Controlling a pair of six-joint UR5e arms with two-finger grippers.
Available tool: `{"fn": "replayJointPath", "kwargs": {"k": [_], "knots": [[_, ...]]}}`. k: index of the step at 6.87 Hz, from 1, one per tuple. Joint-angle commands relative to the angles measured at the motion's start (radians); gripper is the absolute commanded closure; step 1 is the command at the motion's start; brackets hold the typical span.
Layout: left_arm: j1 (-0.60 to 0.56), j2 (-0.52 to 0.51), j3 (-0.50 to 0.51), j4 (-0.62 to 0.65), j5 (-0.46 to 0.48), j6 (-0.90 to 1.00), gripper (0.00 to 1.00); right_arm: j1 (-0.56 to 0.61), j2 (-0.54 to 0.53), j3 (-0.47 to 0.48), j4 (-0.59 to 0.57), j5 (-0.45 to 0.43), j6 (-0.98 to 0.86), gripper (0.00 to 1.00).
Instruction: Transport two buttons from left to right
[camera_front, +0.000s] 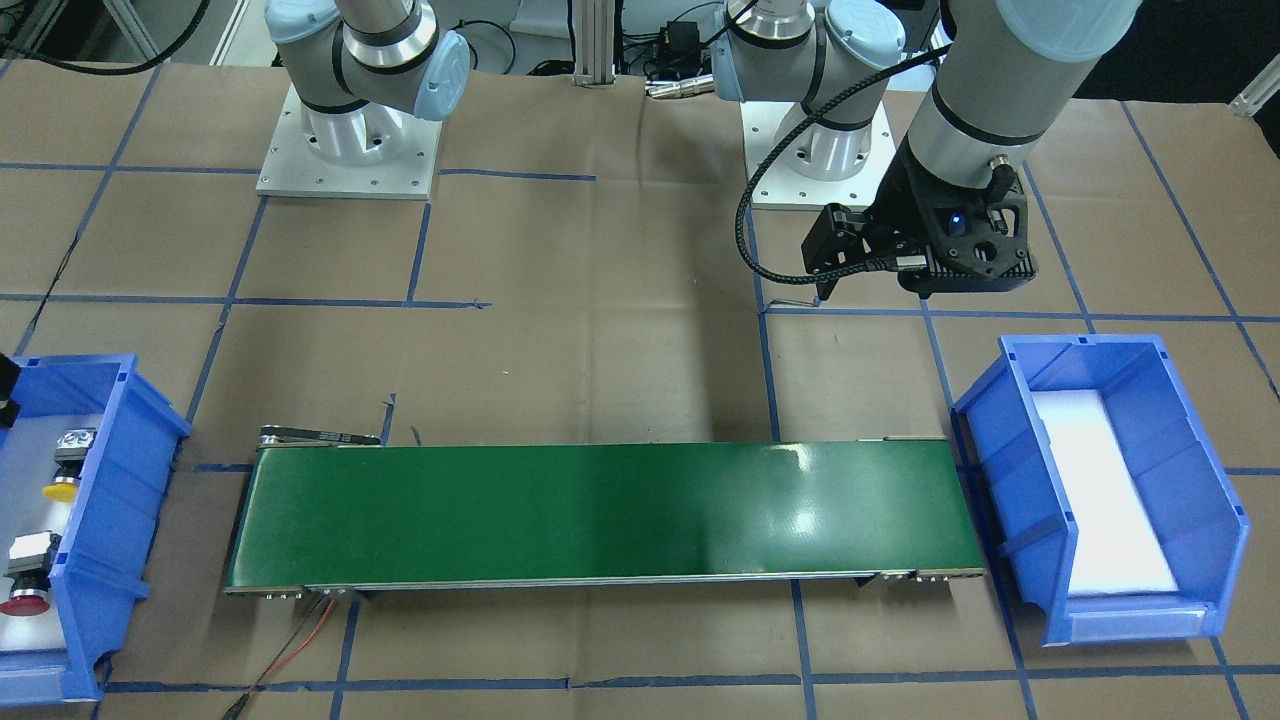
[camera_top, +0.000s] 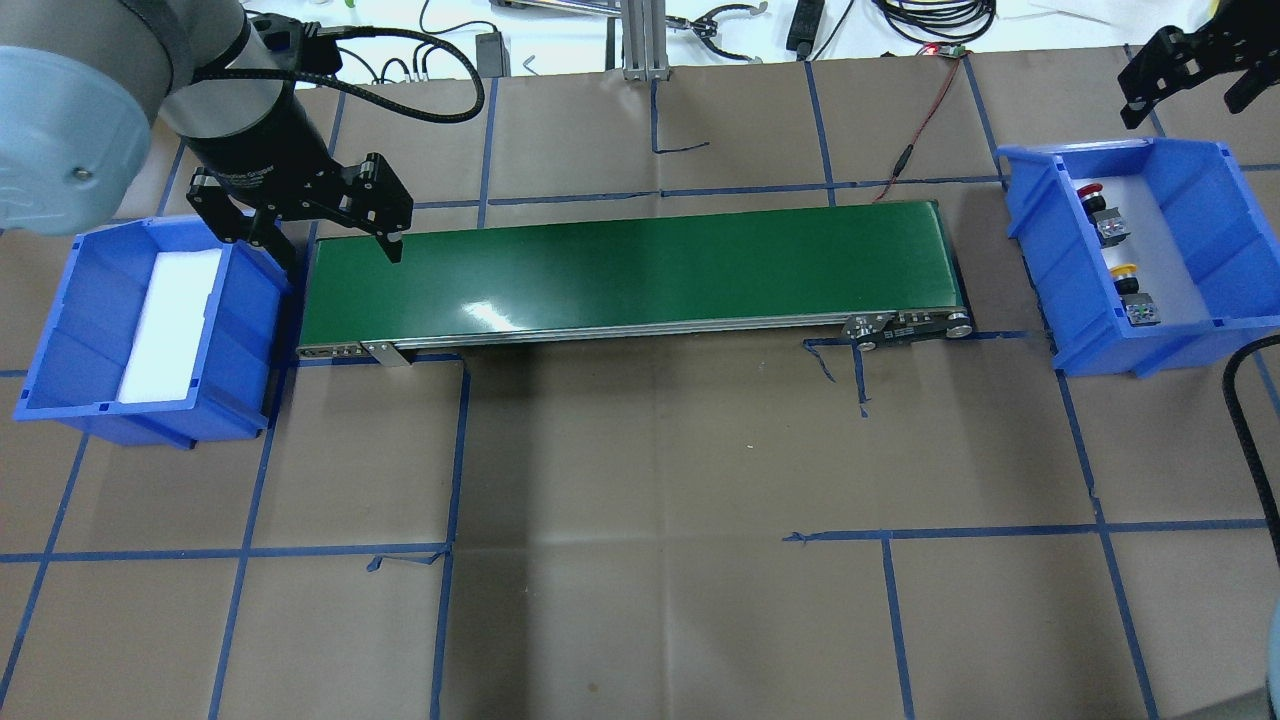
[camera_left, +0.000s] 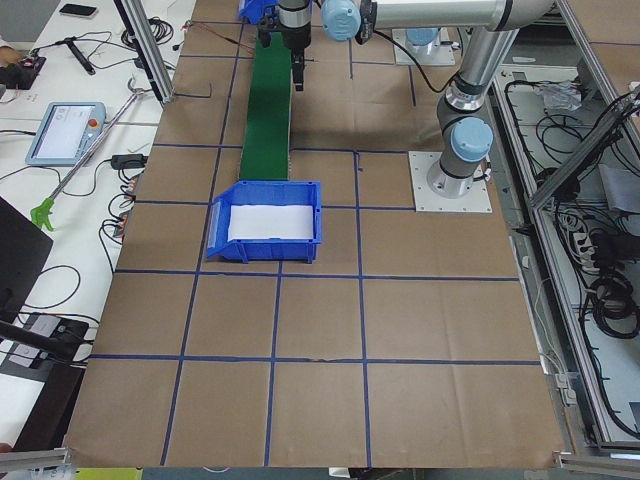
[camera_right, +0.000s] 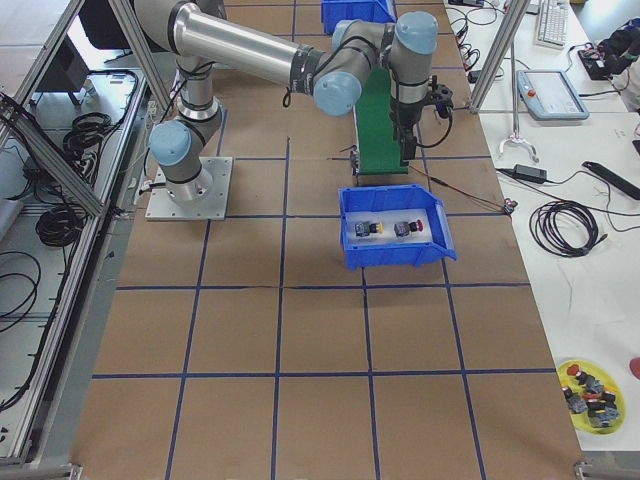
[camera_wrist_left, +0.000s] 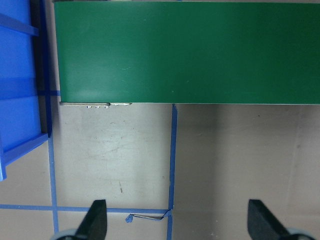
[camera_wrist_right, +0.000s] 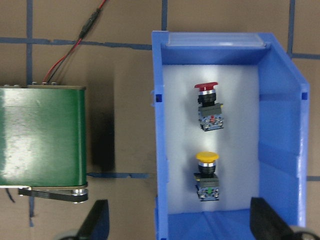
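Right now, red button (camera_wrist_right: 209, 105): lies on its side on the white liner of the right bin (camera_wrist_right: 280, 125), cap pointing away from the robot; it is the farther of the two from the robot.
Yellow button (camera_wrist_right: 207, 175): lies on its side in the same bin, just beside the red one but apart from it, cap turned the same way.
Right gripper (camera_wrist_right: 181, 220): hovers above the right bin, fingers spread wide, holding nothing and touching neither button.
Left gripper (camera_wrist_left: 178, 220): fingers spread wide and empty, hanging over the brown paper table cover (camera_wrist_left: 240, 150) on the robot's side of the belt, near its left end.
Conveyor belt (camera_top: 630, 270): green, runs between the two bins, nothing on it.
Left bin (camera_top: 70, 310): blue, at the belt's left end, holding only a white foam pad (camera_top: 170, 320).
Wires (camera_wrist_right: 85, 30): a red and black pair runs from the belt's right end across the table.
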Motion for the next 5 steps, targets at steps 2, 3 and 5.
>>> {"fn": "replayJointPath", "kwargs": {"k": [2,3,5], "knots": [[0.0,-0.002,-0.001,0.0,-0.001,-0.002,0.0,0.255,-0.163,0.11,0.089,0.009,0.27,0.0],[0.0,-0.002,-0.001,0.0,0.0,-0.002,0.0,0.317,-0.261,0.191,0.088,0.013,0.398,0.0],[-0.002,-0.002,-0.001,0.0,0.0,0.0,0.0,0.351,-0.331,0.355,0.031,0.021,0.437,0.0]]}}
